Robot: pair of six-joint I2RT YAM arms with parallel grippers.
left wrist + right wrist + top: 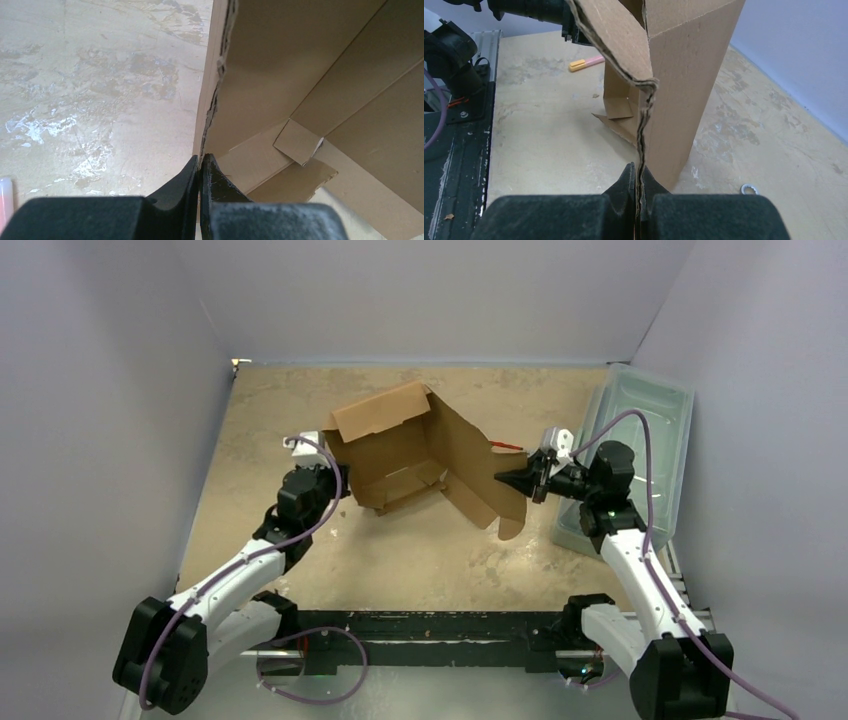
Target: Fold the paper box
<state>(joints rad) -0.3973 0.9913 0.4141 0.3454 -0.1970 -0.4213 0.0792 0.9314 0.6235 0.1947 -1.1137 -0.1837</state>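
The brown paper box stands half unfolded in the middle of the table, its panels raised and a large flap swung out to the right. My left gripper is shut on the edge of the box's left wall; in the left wrist view the cardboard edge runs straight into the left gripper. At the right, my right gripper is shut on the out-swung flap, and in the right wrist view the doubled cardboard edge is pinched in the right gripper. Inner tabs show on the box floor.
A translucent grey-green plastic bin lies at the right table edge, just behind the right arm. A pink and yellow marker lies on the table near the left arm. A small metal ring rests on the table. Grey walls enclose the table.
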